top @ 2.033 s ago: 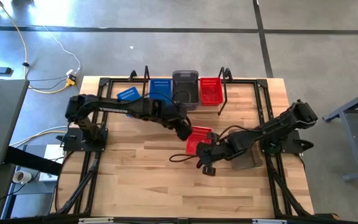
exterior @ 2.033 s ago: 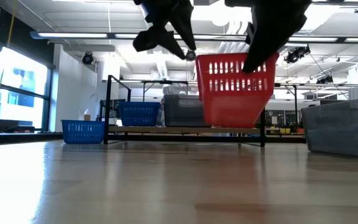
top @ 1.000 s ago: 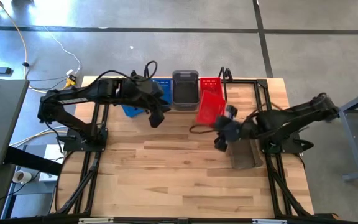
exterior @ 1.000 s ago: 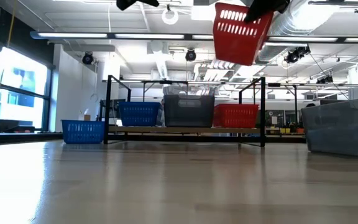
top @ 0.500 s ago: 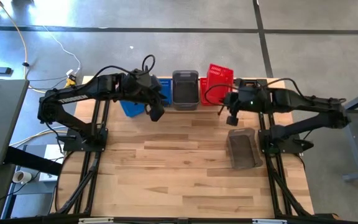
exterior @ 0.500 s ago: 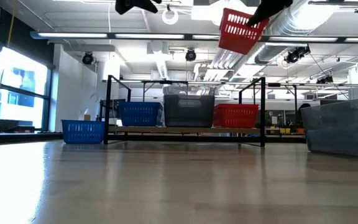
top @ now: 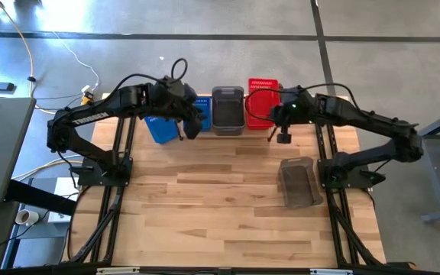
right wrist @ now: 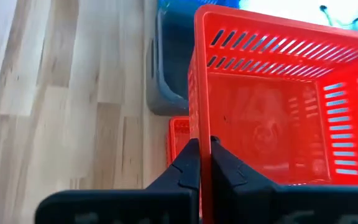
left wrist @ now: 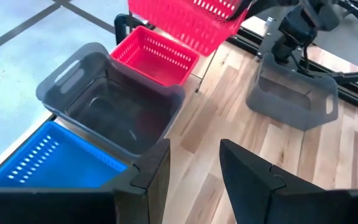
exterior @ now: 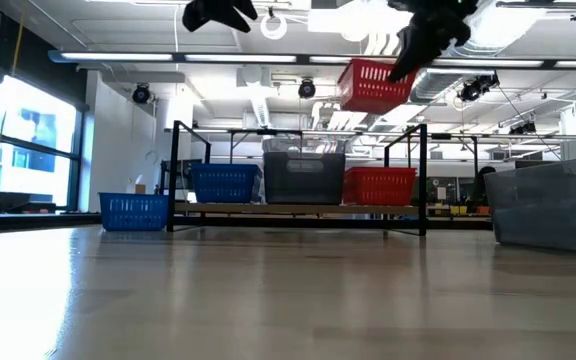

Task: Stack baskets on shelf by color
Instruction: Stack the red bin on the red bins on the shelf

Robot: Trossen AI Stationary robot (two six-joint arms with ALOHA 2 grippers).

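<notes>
My right gripper (right wrist: 202,144) is shut on a red basket (exterior: 373,85) and holds it in the air over the shelf (exterior: 298,208). Right below it a red basket (exterior: 379,186) stands on the plank, beside a grey basket (exterior: 303,177) and a blue basket (exterior: 223,183). Another blue basket (exterior: 133,211) rests on the table left of the shelf, and a grey basket (top: 298,182) on the table at the right. My left gripper (left wrist: 194,162) is open, high above the table before the blue and grey baskets (top: 228,109). My right gripper pinches a side wall of the red basket at its rim (right wrist: 199,118), one finger inside and one outside. The fingers come slanting down from the table's right side. The basket is lifted clear, nearly level and open side up, above the shelf's red basket (right wrist: 178,140).
The shelf's black rod uprights (exterior: 423,175) stand at both ends of the plank. Black metal frames (top: 334,198) run along the table's left and right sides. Bare wood (top: 212,206) fills the middle and near part of the table.
My right gripper has carried the red basket from over the table's middle toward the far edge, above the shelf's right end. The basket has turned from steeply tilted to nearly level and risen somewhat. My left gripper has drawn slightly toward the far edge.
</notes>
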